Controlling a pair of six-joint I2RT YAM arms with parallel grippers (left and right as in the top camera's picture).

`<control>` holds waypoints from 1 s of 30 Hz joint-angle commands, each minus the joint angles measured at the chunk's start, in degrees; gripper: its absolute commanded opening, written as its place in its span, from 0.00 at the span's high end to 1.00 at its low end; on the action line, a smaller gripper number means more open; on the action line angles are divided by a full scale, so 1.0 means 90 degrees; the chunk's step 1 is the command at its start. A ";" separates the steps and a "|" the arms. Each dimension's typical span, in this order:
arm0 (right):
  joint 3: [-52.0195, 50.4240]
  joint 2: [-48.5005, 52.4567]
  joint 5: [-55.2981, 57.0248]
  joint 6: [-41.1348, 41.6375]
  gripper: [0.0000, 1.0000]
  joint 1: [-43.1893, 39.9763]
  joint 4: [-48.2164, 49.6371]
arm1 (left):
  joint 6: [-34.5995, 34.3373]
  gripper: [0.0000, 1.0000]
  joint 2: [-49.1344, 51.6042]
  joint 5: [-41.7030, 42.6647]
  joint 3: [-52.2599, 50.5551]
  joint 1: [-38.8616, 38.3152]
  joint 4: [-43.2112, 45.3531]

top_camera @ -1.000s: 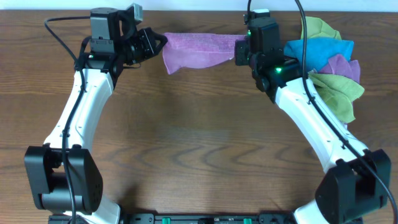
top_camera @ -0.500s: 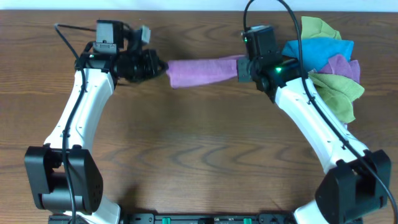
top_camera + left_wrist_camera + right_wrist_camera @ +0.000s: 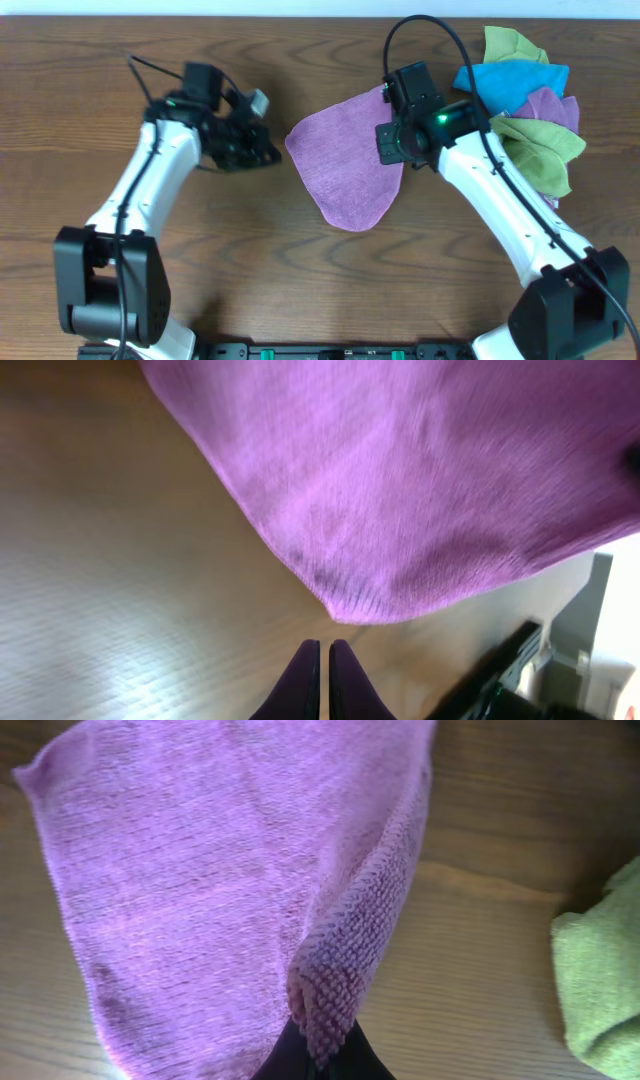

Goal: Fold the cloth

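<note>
Purple cloth [image 3: 345, 170] occupies centre; coloured heap [image 3: 522, 85] right rear; table [image 3: 300, 290] front open

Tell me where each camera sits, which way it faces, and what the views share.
Overhead: fixed above the table, looking straight down; left arm, right arm, the cloth between them, a pile of cloths far right.
Left wrist: on the left arm, looking along the shut, empty left hand towards a cloth corner.
Right wrist: on the right arm, looking past the right hand, which pinches a cloth fold; green cloth at right.
Shared: all three see the cloth and the wooden table.
</note>
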 commanded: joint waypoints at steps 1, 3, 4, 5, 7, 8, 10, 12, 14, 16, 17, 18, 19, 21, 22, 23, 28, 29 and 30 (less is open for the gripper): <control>-0.0058 -0.0148 -0.0036 0.0158 0.99 0.0090 0.0002 | -0.0282 0.89 0.0041 0.0005 -0.0600 -0.0119 0.0153; -0.0058 -0.0148 -0.0022 0.0158 0.98 0.0090 0.0000 | -0.0559 0.52 0.0041 0.0177 -0.0998 -0.0117 0.0342; -0.0058 -0.0148 -0.0019 0.0158 0.99 0.0087 0.0002 | -0.0656 0.46 0.0041 0.0386 -0.1180 -0.0104 0.0476; -0.0058 -0.0148 -0.0017 0.0158 0.99 0.0087 0.0005 | -0.0746 0.43 0.0041 0.0690 -0.1396 -0.0100 0.0658; -0.0058 -0.0148 -0.0015 0.0158 0.99 0.0087 0.0007 | -0.0969 0.43 0.0041 0.1209 -0.1824 -0.0107 0.1086; -0.0058 -0.0148 -0.0015 0.0158 0.99 0.0087 0.0010 | -0.1088 0.43 0.0041 0.1372 -0.2001 -0.0121 0.1304; -0.0058 -0.0148 -0.0017 0.0160 0.98 0.0087 0.0022 | -0.1290 0.37 0.0041 0.1491 -0.2271 -0.0151 0.1656; -0.0058 -0.0148 -0.0015 0.0199 0.99 0.0087 0.0036 | -0.1542 0.32 0.0041 0.1605 -0.2545 -0.0206 0.2115; -0.0058 -0.0148 -0.0017 0.0209 0.99 0.0087 0.0036 | -0.1812 0.31 0.0041 0.1722 -0.2764 -0.0272 0.2579; -0.0058 -0.0148 -0.0022 0.0231 0.99 0.0090 0.0036 | -0.2093 0.30 0.0041 0.1719 -0.2934 -0.0374 0.2987; -0.0058 -0.0148 -0.0022 0.0233 0.99 0.0090 0.0036 | -0.2237 0.29 0.0041 0.1717 -0.3016 -0.0430 0.3206; -0.0058 -0.0151 -0.0022 0.0231 0.98 0.0090 0.0036 | -0.2399 0.30 0.0041 0.1700 -0.3123 -0.0515 0.3517; -0.0058 -0.0151 -0.0022 0.0233 0.98 0.0090 0.0036 | -0.2579 0.29 0.0041 0.1654 -0.3211 -0.0595 0.3798; -0.0058 -0.0151 -0.0022 0.0231 0.98 0.0090 0.0036 | -0.2858 0.27 0.0041 0.1520 -0.3313 -0.0733 0.4214; -0.0058 -0.0151 -0.0022 0.0231 0.99 0.0090 0.0034 | -0.3009 0.25 0.0041 0.1435 -0.3344 -0.0811 0.4391; -0.0058 -0.0151 -0.0022 0.0231 0.99 0.0090 0.0034 | -0.3167 0.23 0.0041 0.1353 -0.3378 -0.0901 0.4590; -0.0058 -0.0151 -0.0024 0.0231 0.99 0.0090 0.0032 | -0.3636 0.23 0.0051 0.0806 -0.3492 -0.1392 0.5190; -0.0058 -0.0151 -0.0024 0.0231 0.99 0.0090 0.0032 | -0.3687 0.22 0.0061 0.0663 -0.3502 -0.1472 0.5219; -0.0058 -0.0151 -0.0024 0.0231 0.99 0.0090 0.0029 | -0.3735 0.21 0.0085 0.0571 -0.3502 -0.1547 0.5282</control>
